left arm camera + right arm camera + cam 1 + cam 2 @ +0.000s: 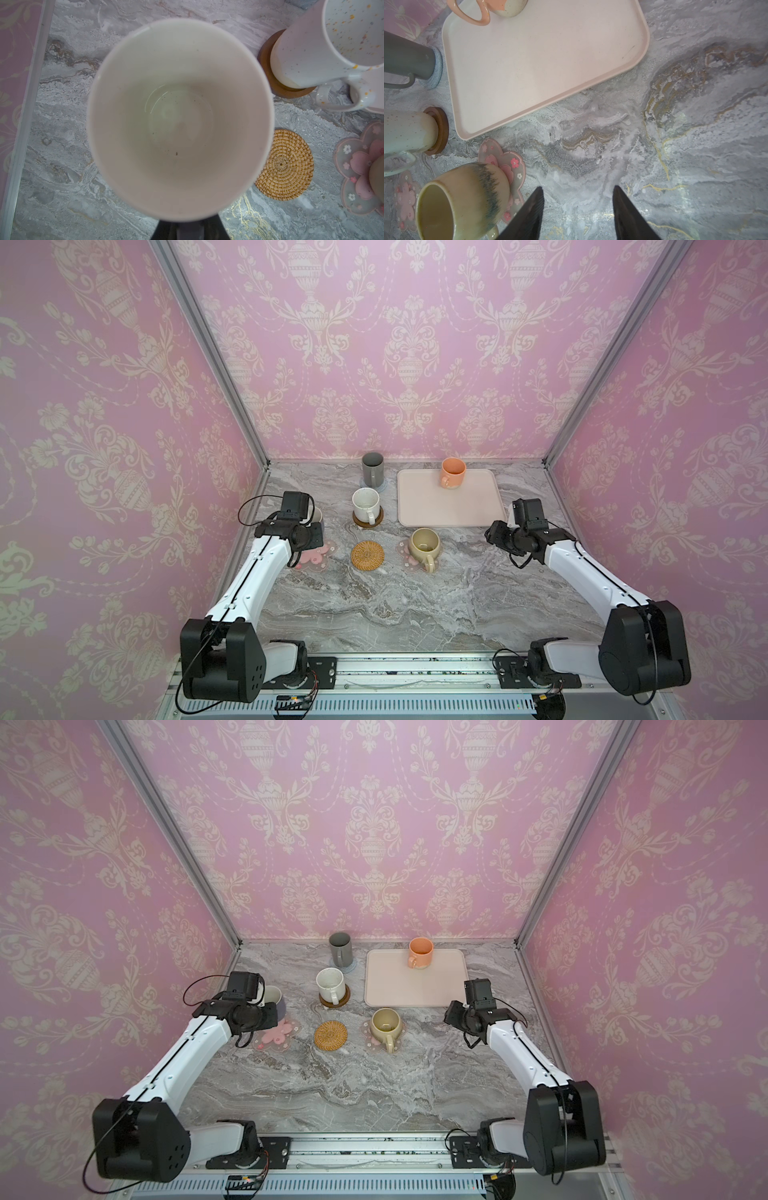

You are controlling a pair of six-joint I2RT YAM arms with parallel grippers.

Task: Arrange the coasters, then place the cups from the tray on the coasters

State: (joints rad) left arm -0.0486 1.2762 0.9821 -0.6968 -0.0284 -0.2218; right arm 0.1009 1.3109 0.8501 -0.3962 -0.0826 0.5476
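between the jaws of the left pincer (314,533), a lavender cup (178,116) is being held by what appears to be its handle, the jaws being drawn narrow; its glazed white bowl is filling the wrist view. just beneath that pincer a clear flower-shaped coaster (279,1036) with pink blossoms is being shadowed; whether the cup is touching it cannot be told. beside the pincer, a coiled rattan coaster (284,164) is lying bare, and a speckled white cup (307,52) is being borne by a brown disc (265,62). the right pincer (577,187) is being held wide and empty above the veined marble tabletop (675,145), a squat beige cup (460,199) just beside it on a second flower coaster (512,164). beyond it, a peach cup (452,472) is being left on the smooth, low-rimmed tray (550,72). the ceramic is being judged stiff, weighty, brittle and glaze-slick; the looped handle, or the wall at the rim, is being judged the safest hold.
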